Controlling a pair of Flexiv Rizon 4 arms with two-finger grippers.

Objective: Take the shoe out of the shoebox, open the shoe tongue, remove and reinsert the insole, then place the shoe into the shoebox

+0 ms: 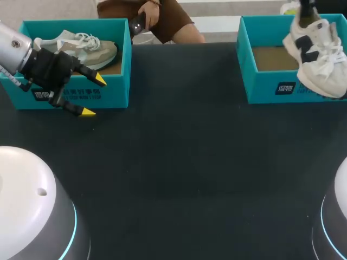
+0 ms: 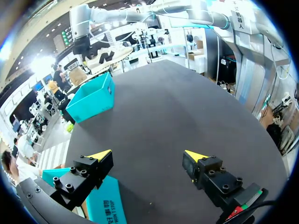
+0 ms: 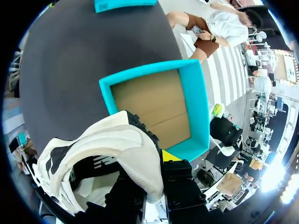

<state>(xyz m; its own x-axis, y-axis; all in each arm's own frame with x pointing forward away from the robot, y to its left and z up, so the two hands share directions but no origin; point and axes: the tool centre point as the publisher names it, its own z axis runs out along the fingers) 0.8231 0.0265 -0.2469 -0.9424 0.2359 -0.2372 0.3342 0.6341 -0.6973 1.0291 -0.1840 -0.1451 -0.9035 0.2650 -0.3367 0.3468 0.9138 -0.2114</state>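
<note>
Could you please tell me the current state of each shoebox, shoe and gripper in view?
left gripper: open, fingers empty, in front of the left shoebox
left shoebox: lidless, holds the grey shoe
grey shoe: laced, lying inside the left shoebox
right shoebox: lidless, empty
white shoe: off the table, tilted, held up
right gripper: fingers shut on the white shoe

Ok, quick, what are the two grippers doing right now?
Left gripper: open, holding nothing.
Right gripper: shut on the white shoe, over the shoebox.
</note>
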